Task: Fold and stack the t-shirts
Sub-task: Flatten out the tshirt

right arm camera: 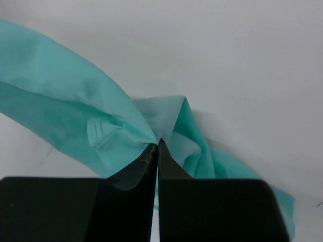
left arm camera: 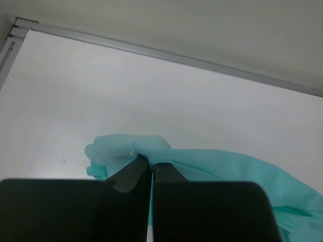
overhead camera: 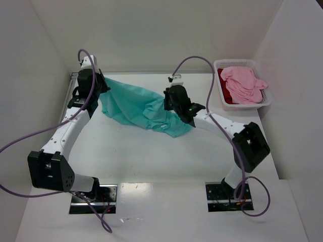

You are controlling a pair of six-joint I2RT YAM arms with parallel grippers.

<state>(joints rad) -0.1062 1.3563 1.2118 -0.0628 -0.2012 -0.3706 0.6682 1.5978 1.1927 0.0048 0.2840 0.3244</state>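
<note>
Upper left, the left gripper pinches one end of the teal shirt, strung unfolded across to the right gripper clamped on it at centre, while the pink shirt and red shirt lie in the basket, upper right, nothing folded yet.

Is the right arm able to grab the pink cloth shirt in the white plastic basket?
Probably not yet: the right claw is shut on the teal cloth t-shirt; the way to the basket looks free.

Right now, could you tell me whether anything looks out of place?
Nothing looks damaged. The teal t-shirt is bunched and twisted between the left pincer and right pincer, and the pink t-shirt lies crumpled in the basket.
</note>
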